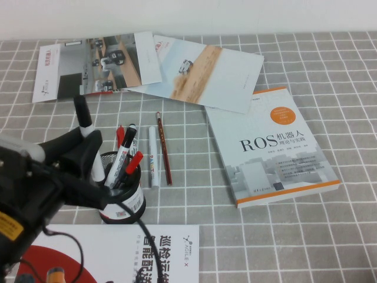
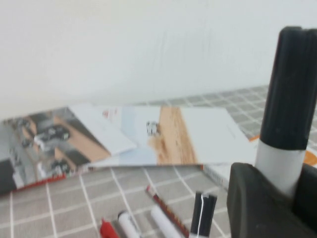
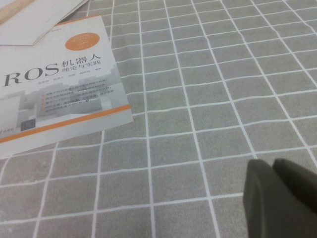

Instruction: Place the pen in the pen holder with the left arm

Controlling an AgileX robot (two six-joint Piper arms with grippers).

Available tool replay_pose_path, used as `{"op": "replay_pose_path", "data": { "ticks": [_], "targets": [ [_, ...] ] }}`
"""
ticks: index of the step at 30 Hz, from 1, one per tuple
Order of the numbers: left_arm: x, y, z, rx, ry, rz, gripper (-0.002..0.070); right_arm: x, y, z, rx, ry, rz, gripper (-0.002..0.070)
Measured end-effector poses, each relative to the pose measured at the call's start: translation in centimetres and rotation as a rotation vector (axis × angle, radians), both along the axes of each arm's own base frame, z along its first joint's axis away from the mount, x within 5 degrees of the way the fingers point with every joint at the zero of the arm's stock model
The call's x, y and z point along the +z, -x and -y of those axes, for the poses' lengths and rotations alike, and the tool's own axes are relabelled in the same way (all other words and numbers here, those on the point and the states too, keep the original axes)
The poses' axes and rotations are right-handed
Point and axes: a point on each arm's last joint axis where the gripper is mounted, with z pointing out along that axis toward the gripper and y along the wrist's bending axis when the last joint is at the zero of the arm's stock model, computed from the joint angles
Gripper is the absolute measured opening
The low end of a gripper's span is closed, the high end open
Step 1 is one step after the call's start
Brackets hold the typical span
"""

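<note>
You're most of the way: left gripper [image 1: 82, 154] clamps the pen [image 1: 87, 134] upright beside the pen holder [image 1: 122, 194], drop pending; right gripper [image 3: 280, 198] parked, fingers together.

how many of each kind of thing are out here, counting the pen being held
pen in left gripper, at the pen holder: 1
markers in holder: 4
slim white pen: 1
pencil: 1
pen holder: 1
book: 1
brochures: 3
total: 12
right gripper: shut, above bare cloth beside the book
</note>
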Motion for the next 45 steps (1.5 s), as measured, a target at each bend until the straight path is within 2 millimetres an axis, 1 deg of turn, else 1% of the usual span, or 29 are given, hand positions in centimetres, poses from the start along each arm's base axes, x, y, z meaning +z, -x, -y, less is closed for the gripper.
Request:
{"op": "replay_pose_path", "data": {
  "ticks": [2, 4, 6, 9, 17, 19, 23, 25, 28, 29, 32, 36, 38, 40, 42, 45],
  "targets": [
    [-0.3, -0.4, 0.2, 0.001, -0.005, 0.002, 0.0120, 0.0, 0.0, 0.0, 0.000, 0.000, 0.000, -0.0015],
    [-0.9, -0.8, 0.4, 0.002, -0.025, -0.010, 0.0145, 0.0, 0.0, 0.0, 0.000, 0.000, 0.000, -0.0015],
    [-1.6, -1.3, 0.6, 0.015, -0.028, -0.025, 0.0194, 0.0, 0.0, 0.0, 0.000, 0.000, 0.000, -0.0015],
    [-2.2, -2.1, 0.7, 0.041, -0.010, -0.016, 0.0242, 0.0, 0.0, 0.0, 0.000, 0.000, 0.000, -0.0015],
    [-4.1, -3.3, 1.1, 0.064, -0.057, -0.042, 0.0261, 0.0, 0.0, 0.0, 0.000, 0.000, 0.000, -0.0015],
    [-4.0, -3.3, 1.1, 0.067, -0.054, -0.037, 0.0262, 0.0, 0.0, 0.0, 0.000, 0.000, 0.000, -0.0015],
    [-3.2, -3.0, 0.9, 0.070, -0.010, -0.024, 0.0258, 0.0, 0.0, 0.0, 0.000, 0.000, 0.000, -0.0015],
    [-2.7, -2.5, 0.7, 0.069, 0.015, -0.044, 0.0232, 0.0, 0.0, 0.0, 0.000, 0.000, 0.000, -0.0015],
    [-1.8, -1.4, 0.3, 0.059, 0.030, -0.088, 0.0131, 0.0, 0.0, 0.0, 0.000, 0.000, 0.000, -0.0015],
    [-1.4, -0.8, 0.0, 0.053, 0.032, -0.104, 0.0078, 0.0, 0.0, 0.0, 0.000, 0.000, 0.000, -0.0015],
    [0.0, 0.8, -0.7, 0.039, 0.045, -0.111, 0.0023, 0.0, 0.0, 0.0, 0.000, 0.000, 0.000, -0.0015],
    [2.0, 3.7, -2.0, 0.016, 0.073, -0.069, 0.0005, 0.0, 0.0, 0.0, 0.000, 0.000, 0.000, -0.0015],
    [2.6, 5.1, -2.7, 0.000, 0.040, -0.049, 0.0001, 0.0, 0.0, 0.0, 0.000, 0.000, 0.000, -0.0015],
    [2.7, 6.2, -3.2, -0.015, 0.001, -0.049, 0.0001, 0.0, 0.0, 0.0, 0.000, 0.000, 0.000, -0.0015],
    [2.4, 7.1, -3.5, -0.028, -0.022, -0.080, 0.0000, 0.0, 0.0, 0.0, 0.000, 0.000, 0.000, -0.0015],
    [2.3, 7.9, -3.9, -0.036, -0.023, -0.102, 0.0000, 0.0, 0.0, 0.0, 0.000, 0.000, 0.000, -0.0015]
  ]
}}
